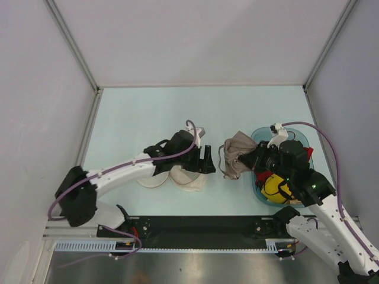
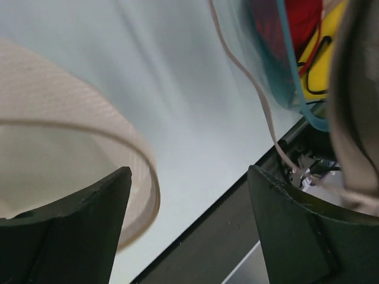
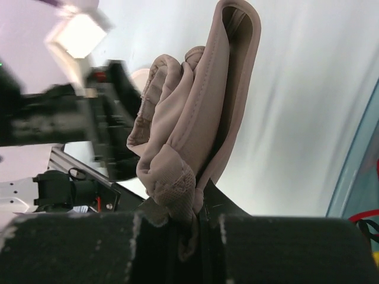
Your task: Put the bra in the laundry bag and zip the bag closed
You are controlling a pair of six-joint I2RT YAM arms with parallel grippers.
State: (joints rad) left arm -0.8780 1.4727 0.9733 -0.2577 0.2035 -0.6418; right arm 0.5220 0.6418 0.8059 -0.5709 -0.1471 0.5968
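The bra [image 1: 237, 155] hangs bunched in the middle of the top view. It is clamped by the right tool [image 1: 253, 158], whose fingers are pinched tight on a fold of taupe fabric at the bottom of the right wrist view. The cups and a thin strap droop above the surface [image 1: 148, 118], just left of the basket [image 1: 259, 133]. The bra looks light, soft and limp, so it will probably sag and fold wherever it is gripped, and the loose strap could snag. A hold on the thicker cup edge or band, as now, seems the safest. The laundry bag [image 1: 177, 174] lies left of centre, largely under the left arm. Its cream halves appear splayed open, and nothing can be seen inside it. Being floppy mesh, it is likely to slide or collapse unless it is pinned at the zip rim. The left tool [image 1: 207, 161] is spread wide with nothing between its fingers, and the bag's rim curves just beside one finger. The teal basket, at right of centre, holds a red garment [image 1: 307, 152] and a yellow-and-black garment [image 1: 272, 187].
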